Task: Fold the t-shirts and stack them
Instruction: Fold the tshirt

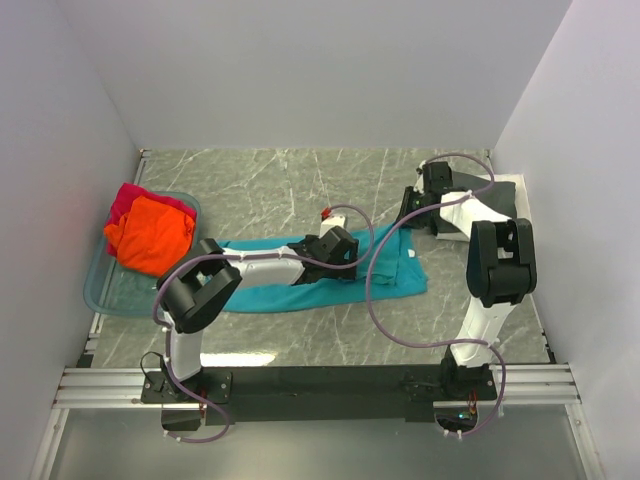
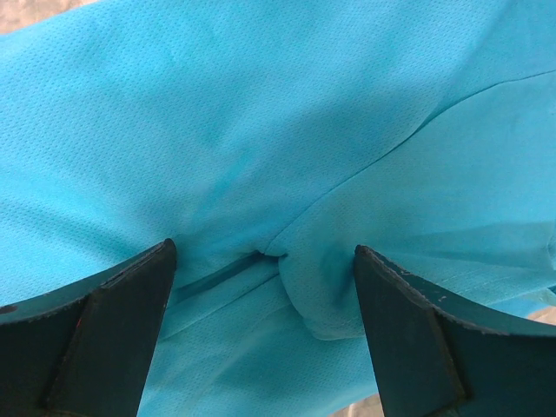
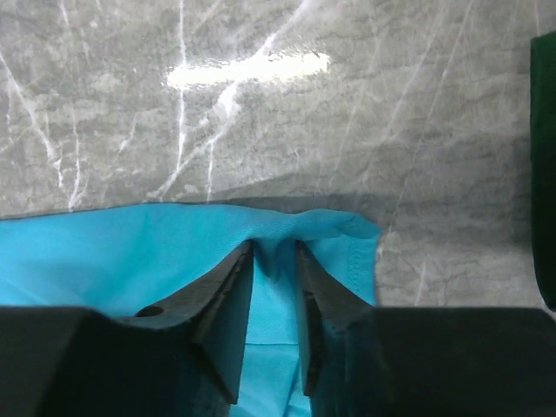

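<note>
From above, the teal t-shirt is lying folded into a long band in the middle of the bench. Its long axis is running from left to right, with the broader end toward the right edge. Which end is the collar cannot be told. The left gripper is resting on the band's far side, and the right gripper is sitting at its far right corner. A purple cable is looping over the cloth. Near the left edge a clear tub is holding the orange t-shirt, with the magenta-red t-shirt behind it. At the right edge a dark flat thing is lying partly hidden under the right arm.

In the left wrist view, the left gripper is standing wide, both fingers pressing on the teal t-shirt, with a fold running between them.

In the right wrist view, the right gripper is standing narrow at the hemmed corner of the teal t-shirt. Cloth is puckering between its tips, but whether they are pinching it cannot be told. Bare bench is lying beyond, with the dark thing at the side.
</note>
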